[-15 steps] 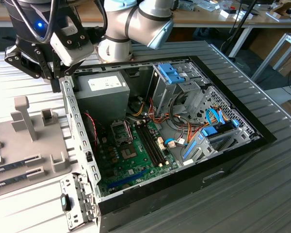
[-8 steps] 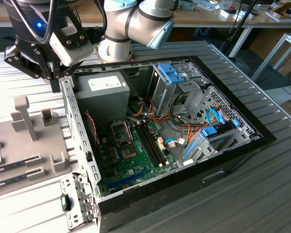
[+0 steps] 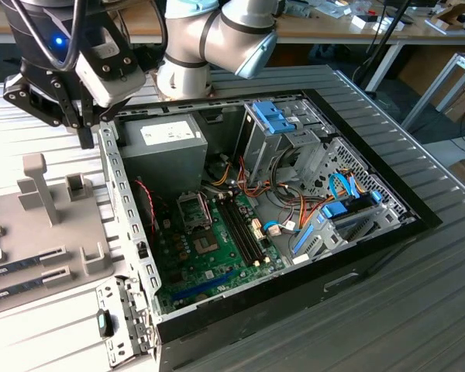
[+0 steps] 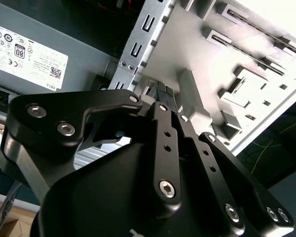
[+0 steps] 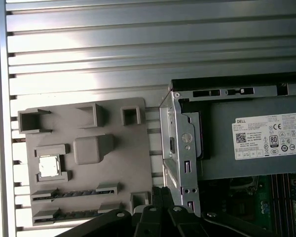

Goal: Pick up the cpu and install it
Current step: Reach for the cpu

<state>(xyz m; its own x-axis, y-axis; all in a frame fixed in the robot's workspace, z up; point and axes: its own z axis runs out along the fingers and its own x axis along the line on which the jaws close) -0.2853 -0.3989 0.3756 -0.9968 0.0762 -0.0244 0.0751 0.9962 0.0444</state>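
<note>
A: Where is the cpu [image 5: 48, 166]?

B: It lies flat in its little holder on the grey tray [image 5: 133, 148]. The tray is beside the computer case [image 3: 129, 225]. Nothing touches the chip.

A: And the gripper [image 3: 85, 141]?

B: It hangs up high over the corner of the case, near the grey power box [image 3: 159, 151]. It is well apart from the chip. In the first wrist view its fingertips [image 5: 157, 197] look pressed together, and there is nothing between them.

A: So it holds nothing?

B: Right. I think the picking-up step is only at its start. The chip is not grabbed yet.

A: What does grabbing it need?

B: I think the fingers must open wide enough for the chip. The gripper has to be right above the holder, line up with two flat sides of the chip, and go straight down. The holder's walls sit close around the chip, so there is little room.

A: Where does the chip belong?

B: In the socket [image 3: 192, 211] on the green board [image 3: 217, 267] inside the case. I cannot tell if its lid is up.
</note>
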